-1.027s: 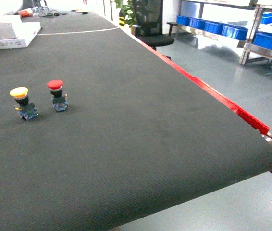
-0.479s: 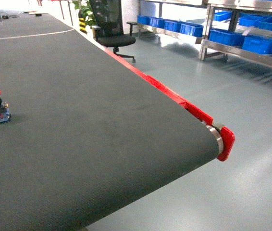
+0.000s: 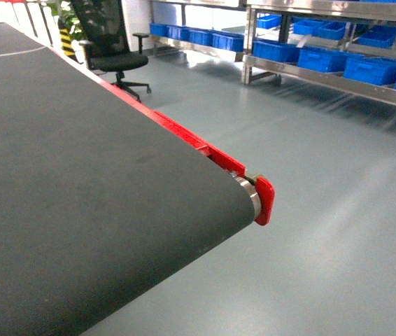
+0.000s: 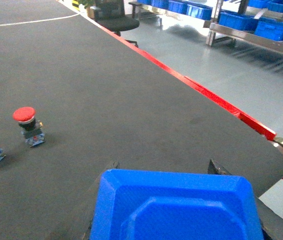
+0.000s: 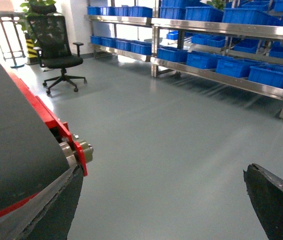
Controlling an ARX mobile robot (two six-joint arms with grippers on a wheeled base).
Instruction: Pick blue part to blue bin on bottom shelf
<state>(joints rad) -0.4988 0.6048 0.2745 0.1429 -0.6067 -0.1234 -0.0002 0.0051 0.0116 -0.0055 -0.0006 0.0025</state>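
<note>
The left pincer (image 4: pixel 174 200) is clamped on the blue part (image 4: pixel 174 210), above the conveyor belt (image 4: pixel 106 90). The right pincer (image 5: pixel 161 200) is wide and empty. The blue bins (image 3: pixel 324 59) sit well away, ahead-right across the floor.

Belt end, floor, racks w/ blue bins.
We see our right gripper (image 5: pixel 164 200) fingers spread wide over grey floor; office chair (image 5: pixel 56 50) near belt (image 5: pixel 11 145); blue bins (image 5: pixel 201 59) on shelves (image 5: pixel 221 75).
</note>
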